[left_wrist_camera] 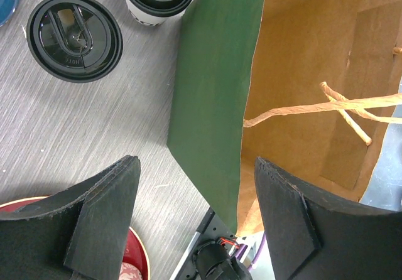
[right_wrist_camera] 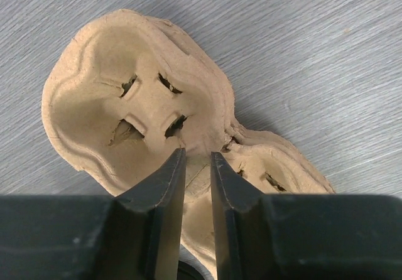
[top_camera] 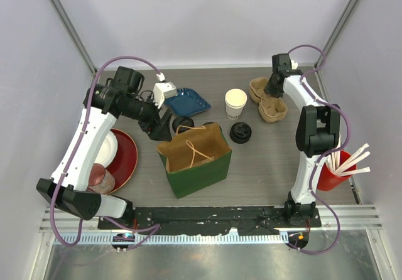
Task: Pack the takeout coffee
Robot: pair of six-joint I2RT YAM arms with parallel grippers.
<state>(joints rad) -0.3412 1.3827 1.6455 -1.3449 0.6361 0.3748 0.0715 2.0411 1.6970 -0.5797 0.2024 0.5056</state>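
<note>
Hovering left of the green bag at centre, left gripper spread wide; right gripper, upper right, fingers narrow astride the pulp carrier, grip indeterminate. Lidded cup touches the bag's top edge; unlidded cup upper centre.

Matt green paper bag (kraft-brown inside); rough moulded-pulp carrier; glossy black plastic lid.

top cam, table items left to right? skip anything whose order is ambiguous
red plate → blue tray → lidless paper cup → pulp cup carrier → red cup of straws. Skipped for overlap: green bag, loose black lid.
</note>
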